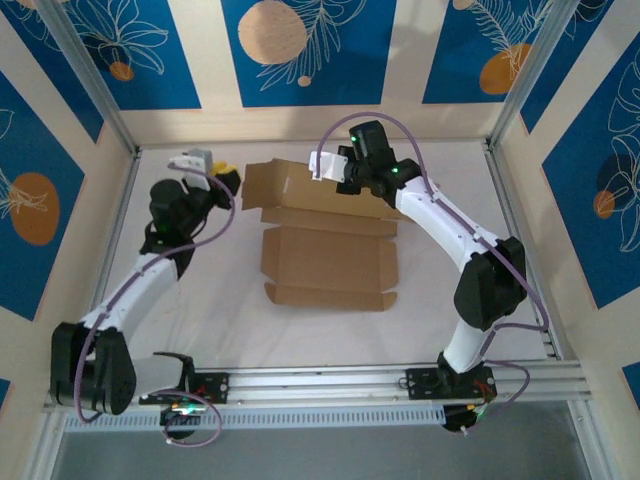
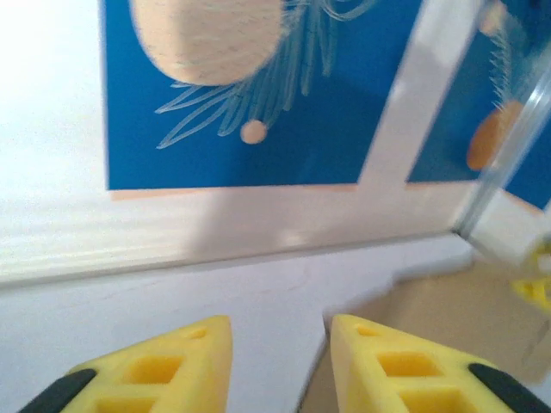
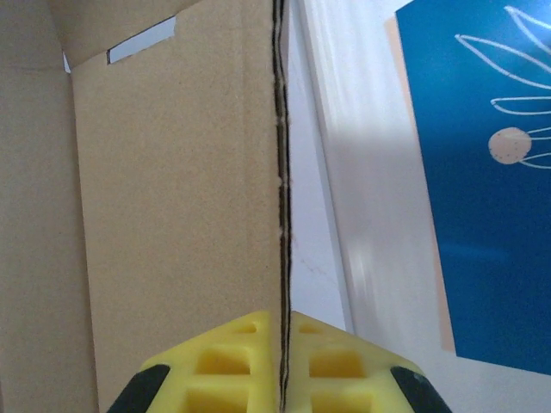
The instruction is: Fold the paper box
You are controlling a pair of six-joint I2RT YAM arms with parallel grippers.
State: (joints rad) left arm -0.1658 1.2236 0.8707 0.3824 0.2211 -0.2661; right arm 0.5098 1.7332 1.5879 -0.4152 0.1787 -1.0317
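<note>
The paper box (image 1: 325,255) is a brown cardboard sheet lying partly unfolded on the white table, with its far panel raised. My right gripper (image 1: 345,178) is at the top edge of that raised panel. In the right wrist view its yellow fingers (image 3: 250,353) are shut on the thin cardboard edge (image 3: 281,172), with the panel's face (image 3: 172,215) to the left. My left gripper (image 1: 226,181) hovers just left of the box's far-left flap. In the left wrist view its jaws (image 2: 280,331) stand apart with nothing between them, and a box corner (image 2: 456,318) lies to their right.
Blue patterned wall panels (image 1: 300,40) close in the back and sides. Aluminium posts (image 1: 90,80) stand at the far corners and a metal rail (image 1: 330,385) runs along the near edge. White table (image 1: 200,330) lies left and in front of the box.
</note>
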